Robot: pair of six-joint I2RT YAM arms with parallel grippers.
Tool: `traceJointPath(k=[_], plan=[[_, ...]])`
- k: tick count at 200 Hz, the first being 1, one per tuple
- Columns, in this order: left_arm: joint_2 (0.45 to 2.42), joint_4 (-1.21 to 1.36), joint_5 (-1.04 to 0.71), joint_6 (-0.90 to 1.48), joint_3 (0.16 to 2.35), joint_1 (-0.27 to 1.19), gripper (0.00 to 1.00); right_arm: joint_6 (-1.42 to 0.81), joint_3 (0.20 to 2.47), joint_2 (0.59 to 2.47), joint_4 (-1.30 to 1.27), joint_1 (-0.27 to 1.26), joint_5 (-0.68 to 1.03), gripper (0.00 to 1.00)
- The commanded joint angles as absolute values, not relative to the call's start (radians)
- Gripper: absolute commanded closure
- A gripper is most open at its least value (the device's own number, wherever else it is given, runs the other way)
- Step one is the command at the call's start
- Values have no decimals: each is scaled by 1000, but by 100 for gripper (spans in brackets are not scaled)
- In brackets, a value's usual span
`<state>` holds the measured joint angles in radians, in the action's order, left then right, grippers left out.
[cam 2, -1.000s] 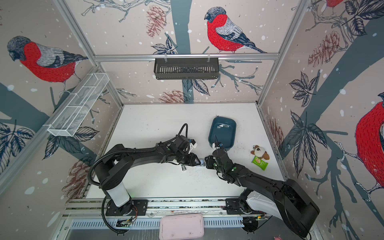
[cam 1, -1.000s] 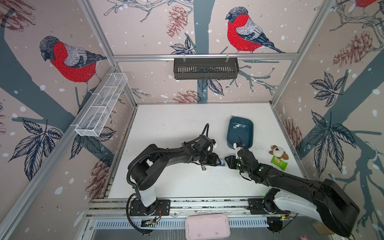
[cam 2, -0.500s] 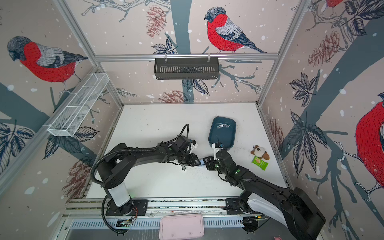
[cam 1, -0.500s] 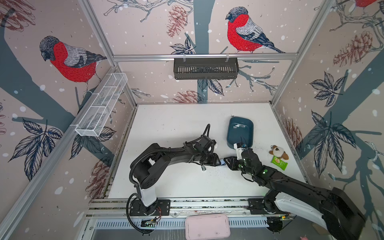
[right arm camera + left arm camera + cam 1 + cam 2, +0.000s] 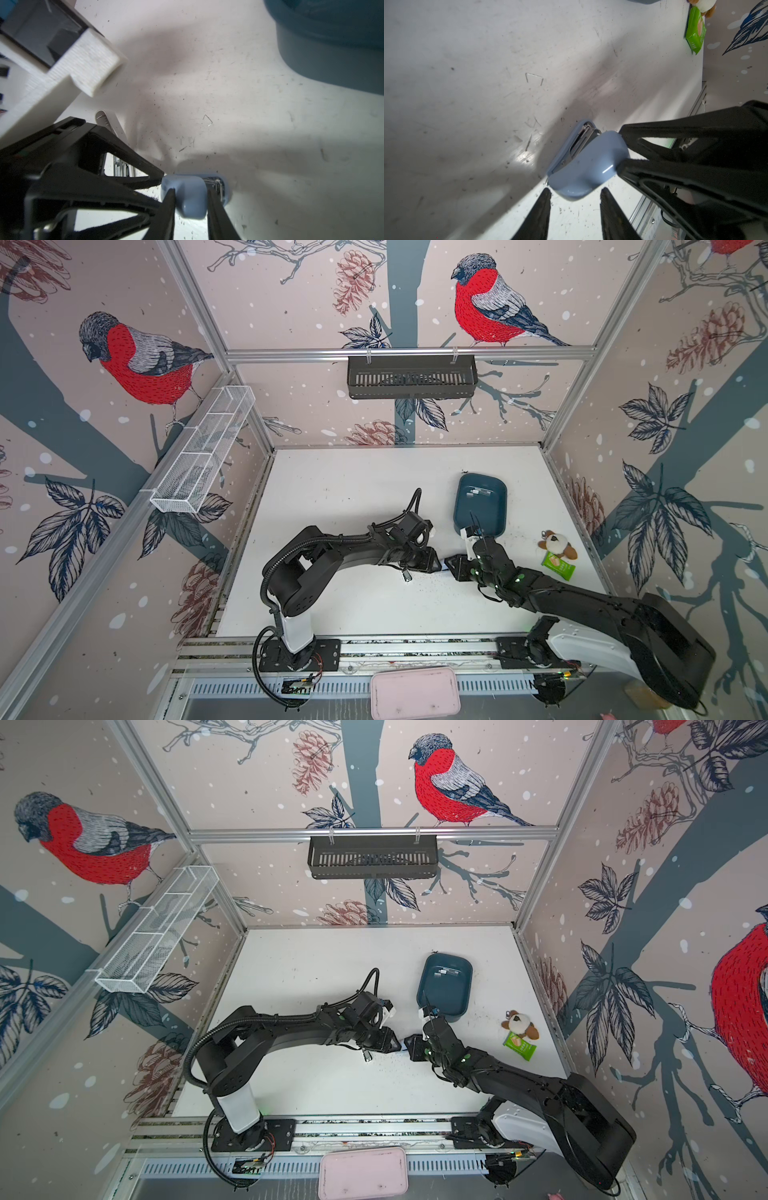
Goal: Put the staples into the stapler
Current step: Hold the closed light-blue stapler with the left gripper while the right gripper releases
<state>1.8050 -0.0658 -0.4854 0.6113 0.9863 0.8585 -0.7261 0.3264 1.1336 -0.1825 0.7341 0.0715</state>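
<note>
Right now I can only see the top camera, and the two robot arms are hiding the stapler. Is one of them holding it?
Observer: I can't tell. The right wrist view shows the right gripper partly open around the light blue stapler.
Operator: What about the other claw?
Observer: The left gripper is open, with a fingertip on either side of the stapler's end. I can't tell if they touch it.
Operator: Are any staples lying around?
Observer: The left wrist view shows a single loose staple lying on the white table, apart from the stapler.
</note>
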Motion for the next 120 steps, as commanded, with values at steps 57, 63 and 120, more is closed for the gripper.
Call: traceJointPath(k=[57,63,120], plan=[[1821,-96,-449,594,991,861,59,-702,313,1185,-179,739,19,77],[1822,-98,-447,594,992,861,59,-705,311,1187,-177,739,13,78],[1827,-100,-449,592,1023,860,60,-710,293,1167,-153,741,-9,79]])
